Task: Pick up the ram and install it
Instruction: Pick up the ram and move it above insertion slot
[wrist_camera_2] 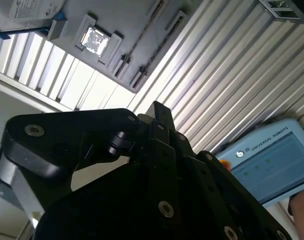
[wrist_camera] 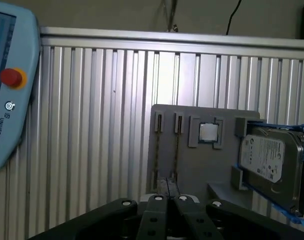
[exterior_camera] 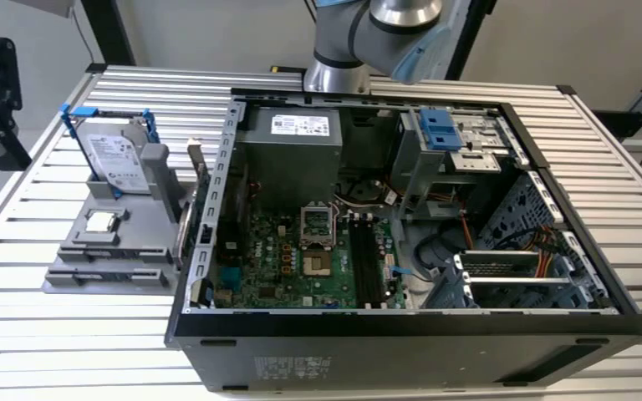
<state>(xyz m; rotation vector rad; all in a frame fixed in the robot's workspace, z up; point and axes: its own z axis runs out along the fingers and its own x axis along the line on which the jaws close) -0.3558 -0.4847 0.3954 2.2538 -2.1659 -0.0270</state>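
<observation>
Open computer case (exterior_camera: pixel 410 330) on the slatted surface (exterior_camera: pixel 31 351). Inside, motherboard (exterior_camera: pixel 277 267) toward the exterior view's left, power supply (exterior_camera: pixel 293 146) behind it, drive cage (exterior_camera: pixel 455 142) to its right. Left of the case, parts holder (exterior_camera: pixel 109 259) carrying hard drive (exterior_camera: pixel 114 154) behind, processor chip (exterior_camera: pixel 101 221) in front.

**Q:** Exterior view, position?
**A:** High, aimed steeply down into the open computer case (exterior_camera: pixel 410 355). The arm base (exterior_camera: pixel 338 75) is at 12 o'clock of it and the grey fixture (exterior_camera: pixel 87 276) at 9 o'clock.

**Q:** Wrist views?
**A:** Both look past the gripper (wrist_camera: pixel 168 187) at the table beyond. Both show the fixture, the hard drive (wrist_camera: pixel 264 160) and the pendant (wrist_camera: pixel 6 90).
</observation>
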